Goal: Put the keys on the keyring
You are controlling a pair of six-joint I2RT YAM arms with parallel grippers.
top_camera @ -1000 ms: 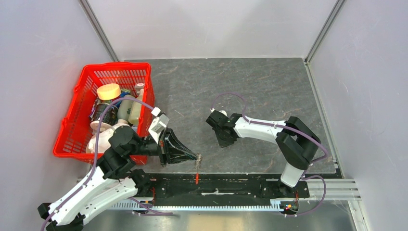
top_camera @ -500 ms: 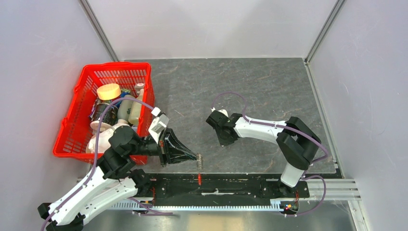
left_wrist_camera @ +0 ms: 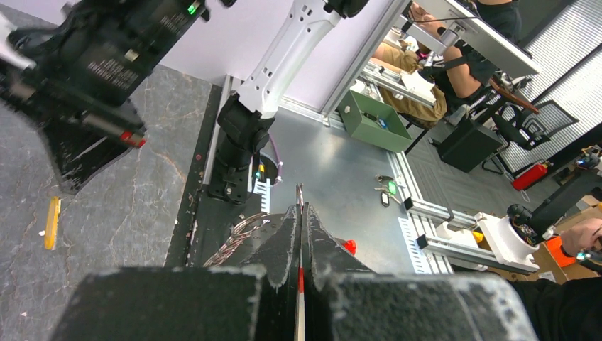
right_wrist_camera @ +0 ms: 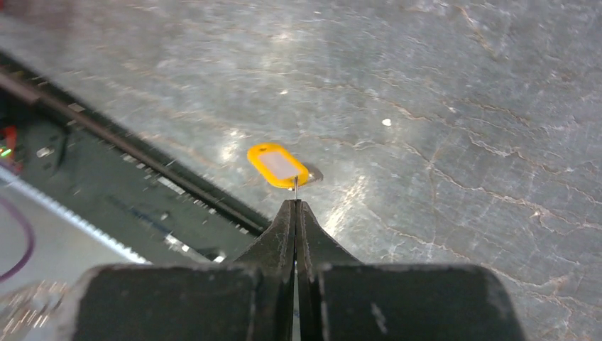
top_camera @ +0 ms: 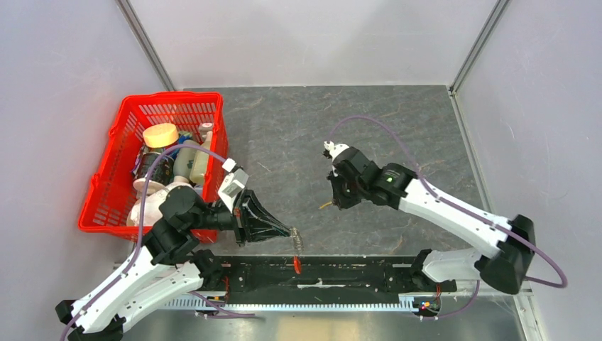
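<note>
My left gripper (top_camera: 289, 231) is shut on the keyring's silvery loop (top_camera: 295, 240), held out near the table's front edge. The red tag (top_camera: 296, 264) hangs below it. In the left wrist view the loop (left_wrist_camera: 299, 190) pokes out of the closed tips of the left gripper (left_wrist_camera: 301, 207), and the red tag (left_wrist_camera: 348, 246) shows beside the fingers. My right gripper (top_camera: 333, 202) is shut above the table's middle. In the right wrist view this gripper (right_wrist_camera: 295, 203) pinches a thin metal sliver, the key (right_wrist_camera: 295, 183), edge on. A yellow-orange tag (right_wrist_camera: 278, 165) hangs from the sliver, seen also from above (top_camera: 325, 204).
A red basket (top_camera: 99, 199) full of bottles and jars stands at the left, close behind my left arm. A black rail (top_camera: 355, 273) runs along the table's front edge. Grey walls enclose the left, back and right.
My right arm has lifted and swung its elbow out to the right, and the yellow-orange tag now hangs at its tips. My left gripper holds still and the red tag swings slightly.
</note>
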